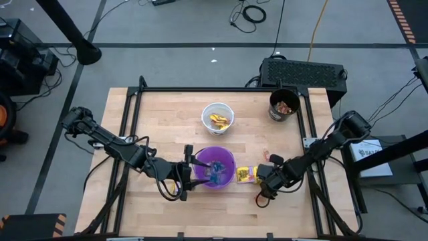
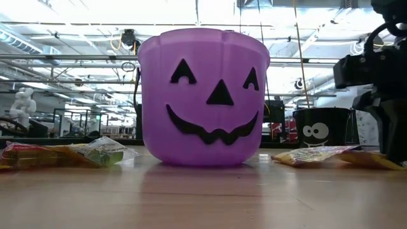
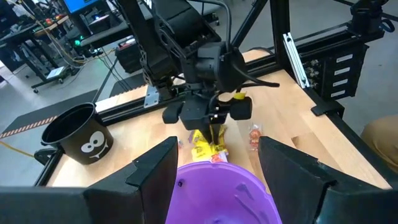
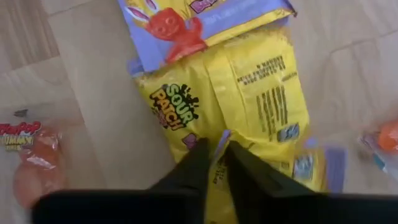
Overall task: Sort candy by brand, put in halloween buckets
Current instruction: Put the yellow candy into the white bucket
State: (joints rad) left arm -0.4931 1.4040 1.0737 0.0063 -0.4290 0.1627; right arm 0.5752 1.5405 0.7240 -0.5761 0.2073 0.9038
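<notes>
Candy under your right gripper (image 4: pixel 214 152) reads "SOUR PATCH" on a yellow packet (image 4: pixel 249 106).
Your right fingers are pinched on that packet's edge, on the table just right of the purple bucket (image 1: pixel 215 167). A second packet (image 4: pixel 199 18) above it shows a red figure; its lettering is cut off. An orange sweet (image 4: pixel 31 155) nearby has writing too blurred to read. Your left gripper (image 1: pixel 189 173) sits high at the purple bucket's left side, fingers spread wide. White bucket (image 1: pixel 218 116) holds yellow packets; black bucket (image 1: pixel 284 104) stands at the far right.

Two dark jointed arms (image 1: pixel 114 140), black cables
</notes>
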